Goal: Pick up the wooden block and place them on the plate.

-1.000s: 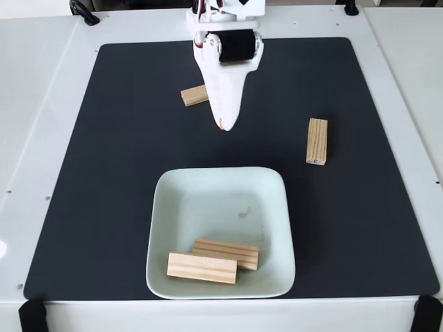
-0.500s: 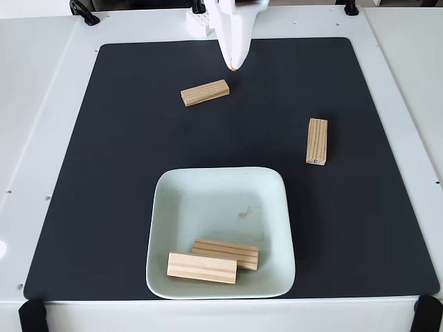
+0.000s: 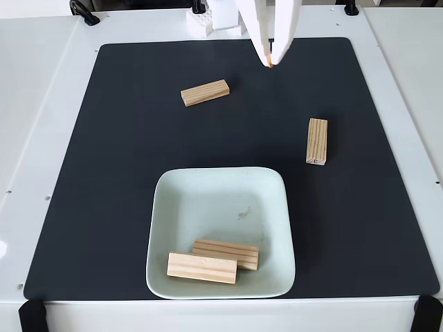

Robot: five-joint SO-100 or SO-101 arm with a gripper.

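Note:
Two wooden blocks lie on the black mat: one (image 3: 205, 92) at the upper left, lying nearly level, and one (image 3: 317, 141) at the right, standing lengthwise up the picture. Two more blocks (image 3: 225, 253) (image 3: 202, 268) rest side by side in the near part of the pale mint plate (image 3: 221, 200). My white gripper (image 3: 270, 62) hangs over the mat's far edge, right of the upper-left block and above the right one. Its fingers are closed, and nothing is held.
The black mat (image 3: 118, 180) covers most of the white table (image 3: 34, 138). White arm base parts (image 3: 208, 17) stand at the far edge. Black clamps sit at the table's corners (image 3: 31, 315).
The gripper has swung from over the upper-left block back and to the right, uncovering that block. Its fingers have now closed. The blocks and plate have not moved.

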